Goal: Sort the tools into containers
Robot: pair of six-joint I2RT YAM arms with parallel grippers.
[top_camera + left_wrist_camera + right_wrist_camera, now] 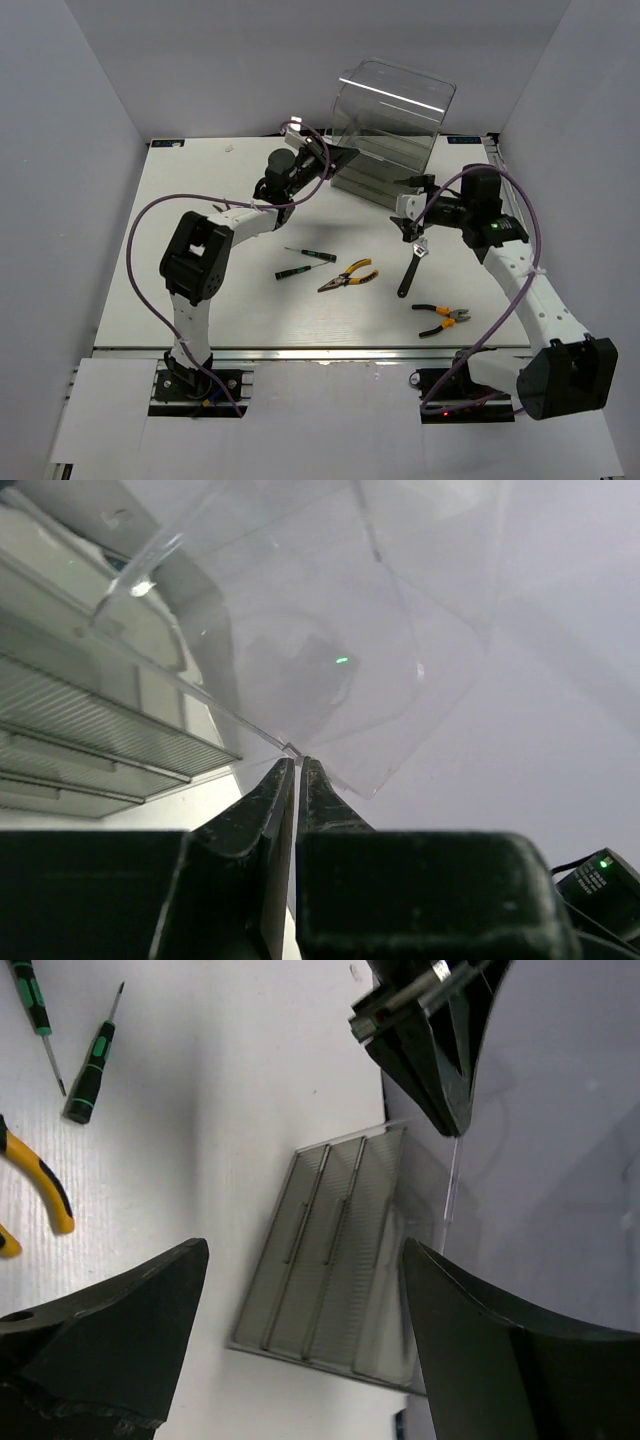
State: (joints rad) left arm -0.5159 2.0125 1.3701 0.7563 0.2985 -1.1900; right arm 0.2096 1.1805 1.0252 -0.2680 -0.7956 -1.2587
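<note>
Left fingers are pressing together, pinching the thin clear edge of the cabinet at its front left corner. Right fingers are spreading wide and gripping nothing, hovering just in front of the drawers and near the head of the wrench. Task is looking barely begun: all five tools are lying loose on the tabletop, and nothing is showing inside the cabinet as far as these views let me judge. Two screwdrivers are lying close together near the centre, with the pliers just right of them. The wrench is lying further right below the right wrist, and the cutters are lying nearest the arm bases. So every tool is waiting to be picked and put away. No drawer is standing open. Cabinet is sitting at the far side, its clear upper shell looking tilted. It is smoky hard plastic, glossy and thin-walled, catching glare, and the drawer fronts are looking grey and ribbed. Screwdrivers are showing slim metal shafts and black-green handles. Pliers are showing curved yellow-black handles, slightly spread, and a pointed nose. Cutters are showing orange-black grips. Wrench is looking flat, with a silver head and a dark handle. Tabletop is looking white, matte and smooth.
</note>
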